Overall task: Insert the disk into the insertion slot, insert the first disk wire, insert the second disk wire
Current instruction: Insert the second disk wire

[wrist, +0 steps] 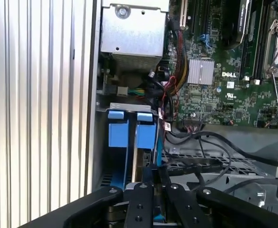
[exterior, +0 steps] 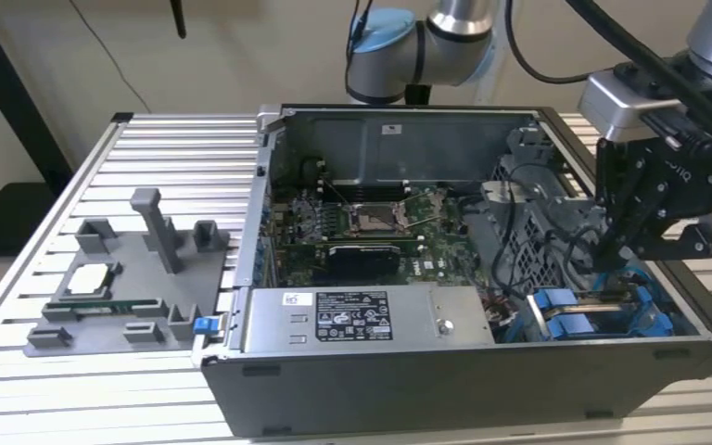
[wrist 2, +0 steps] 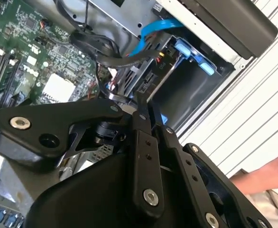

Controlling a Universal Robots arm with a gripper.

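Observation:
An open computer case (exterior: 455, 389) lies on the slatted table. At the exterior view's right, my gripper (exterior: 607, 260) reaches down into the insertion slot (exterior: 655, 295), a grey metal cage with blue rails. Two blue carrier fronts stand side by side in that cage (wrist: 129, 106); the disk (wrist: 146, 135) is seated there, its metal body hidden. My fingers (wrist: 140, 199) are drawn together at the back of the cage. A black disk wire (wrist: 196, 164) ends right at their tips. A blue wire (wrist 2: 151, 31) curves down to the same spot.
The grey labelled power-supply box (exterior: 344, 320) lies along the case's front wall, with the motherboard (exterior: 356, 222) behind it. A grey fixture (exterior: 133, 278) with small parts sits at the exterior view's left. A person's hand (wrist 2: 267, 175) rests on the table beside the case.

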